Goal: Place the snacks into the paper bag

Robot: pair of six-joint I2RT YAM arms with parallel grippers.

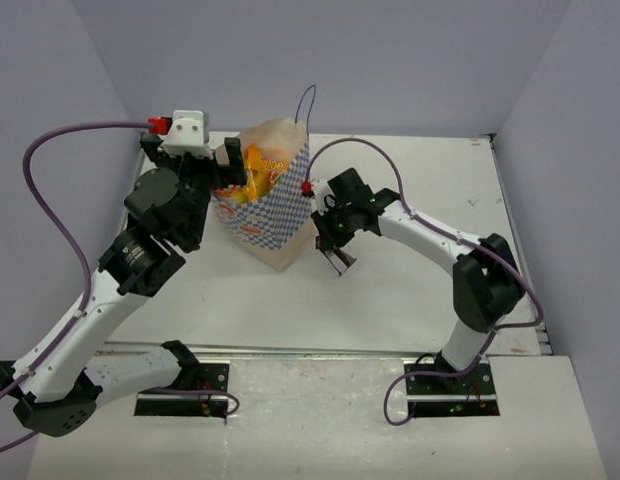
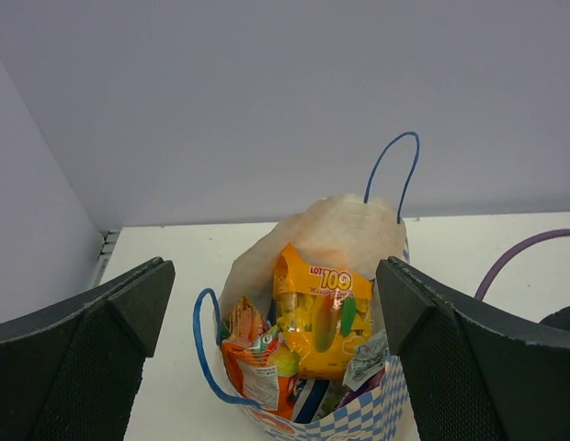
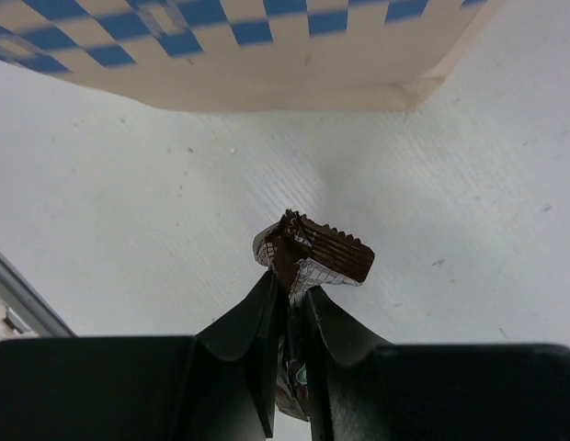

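The paper bag stands upright at the table's middle back, white with blue-white checkered sides and blue cord handles. Inside it, in the left wrist view, are a yellow-orange bag, an orange packet with green and a blue-and-white bag. My left gripper is open and empty, above the bag's left side. My right gripper is shut on the small dark brown bar, held just right of the bag's base, above the table.
The paper bag's checkered lower edge lies just ahead of the right gripper. Grey walls close the table at the back and both sides. A metal rail runs along the near edge.
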